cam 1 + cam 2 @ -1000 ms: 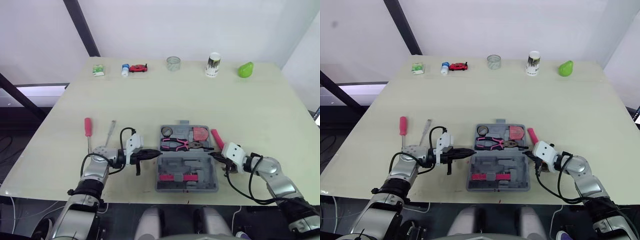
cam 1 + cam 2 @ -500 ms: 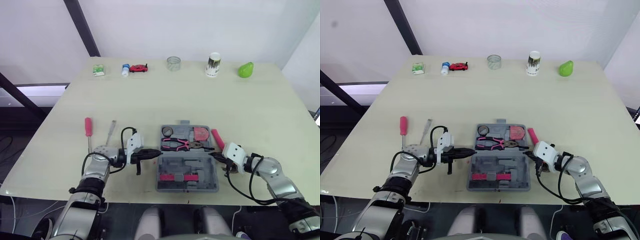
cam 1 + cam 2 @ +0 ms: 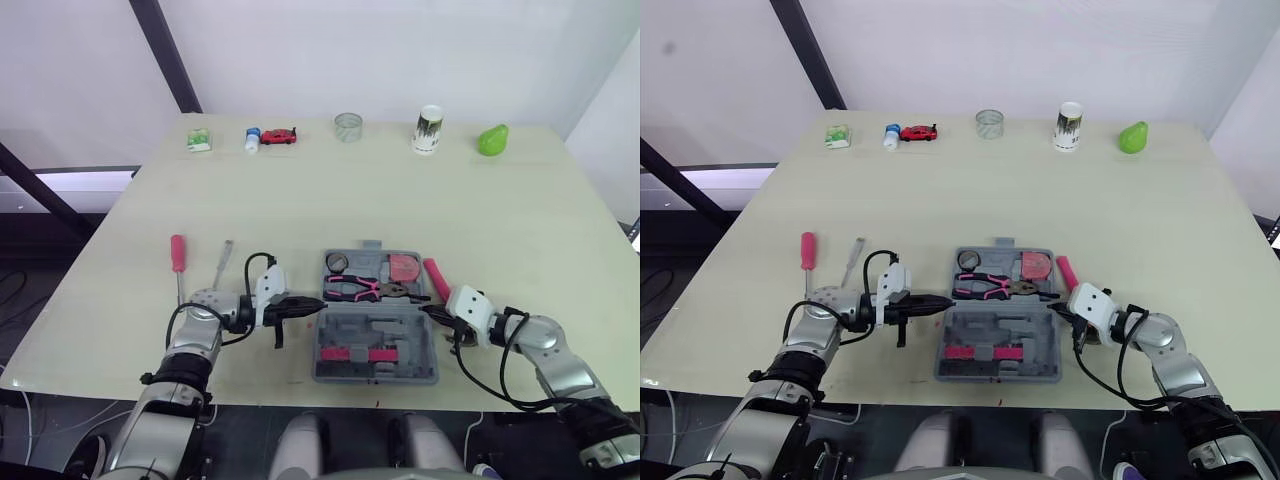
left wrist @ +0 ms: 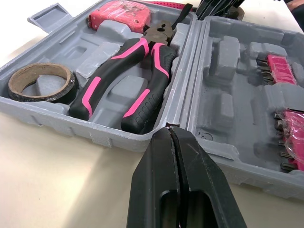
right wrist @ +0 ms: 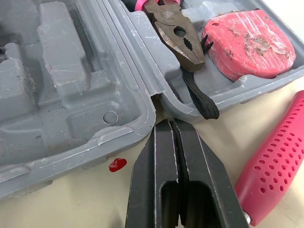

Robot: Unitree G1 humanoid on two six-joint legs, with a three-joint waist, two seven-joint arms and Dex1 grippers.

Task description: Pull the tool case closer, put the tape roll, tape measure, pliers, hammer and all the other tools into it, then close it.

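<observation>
Tool case (image 3: 378, 328) lies open at lower centre of the desk (image 3: 400, 200), pliers (image 3: 358, 289) inside; left jaws and right jaws, both pressed together, flank its hinge

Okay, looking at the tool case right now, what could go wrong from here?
The left gripper and right gripper are shut beside the tool case, yet the hammer and red screwdriver lie outside; closing now would leave them out. The strap of the tape measure hangs over the rim and could get pinched.
</observation>
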